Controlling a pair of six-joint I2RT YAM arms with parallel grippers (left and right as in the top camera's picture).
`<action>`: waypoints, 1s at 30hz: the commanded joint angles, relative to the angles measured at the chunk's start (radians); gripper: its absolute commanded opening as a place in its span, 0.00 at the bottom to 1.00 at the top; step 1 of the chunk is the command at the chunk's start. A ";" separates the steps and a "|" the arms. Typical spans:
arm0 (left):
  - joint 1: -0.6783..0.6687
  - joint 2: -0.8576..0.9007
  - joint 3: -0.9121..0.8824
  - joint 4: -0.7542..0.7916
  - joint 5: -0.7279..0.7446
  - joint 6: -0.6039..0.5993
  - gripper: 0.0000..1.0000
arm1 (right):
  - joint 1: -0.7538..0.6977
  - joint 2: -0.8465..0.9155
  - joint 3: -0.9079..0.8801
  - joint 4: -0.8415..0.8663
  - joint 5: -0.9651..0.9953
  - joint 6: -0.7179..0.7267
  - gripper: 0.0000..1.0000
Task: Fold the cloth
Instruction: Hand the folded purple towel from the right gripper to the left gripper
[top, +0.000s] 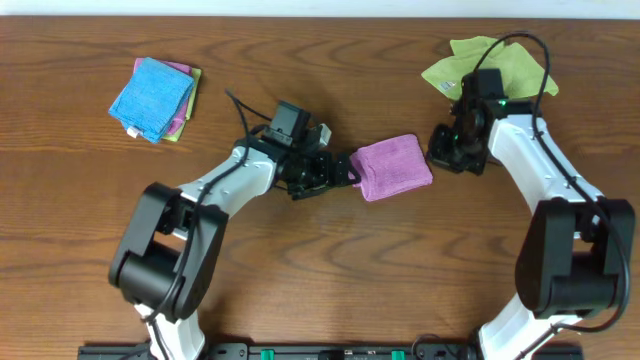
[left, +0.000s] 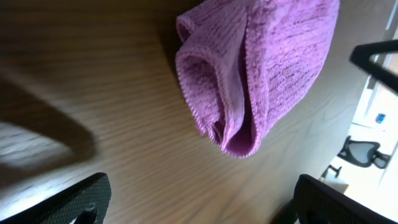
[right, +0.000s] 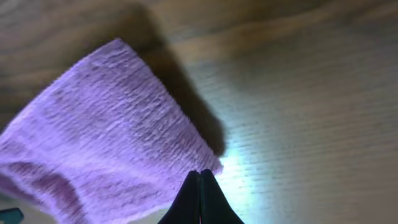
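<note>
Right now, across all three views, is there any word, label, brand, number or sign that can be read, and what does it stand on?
None can be read in any view.
On the blue cloth, the white tag is too small to tell whether it carries print.
The purple cloth is plain, with no label showing.

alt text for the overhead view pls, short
A folded purple cloth lies in the middle of the wooden table, with the left pincer open at its left edge and the right pincer shut near its right edge. A crumpled green cloth lies at the far right and a blue cloth at the far left.
</note>
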 joint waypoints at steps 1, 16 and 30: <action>-0.014 0.042 -0.006 0.039 0.035 -0.093 0.95 | -0.012 0.048 -0.030 0.030 -0.006 -0.011 0.01; -0.072 0.130 -0.006 0.190 0.032 -0.257 0.95 | 0.054 0.195 -0.032 0.095 -0.219 0.015 0.01; -0.027 0.130 -0.006 0.096 -0.080 -0.283 0.07 | 0.053 0.188 -0.027 0.012 -0.274 -0.056 0.01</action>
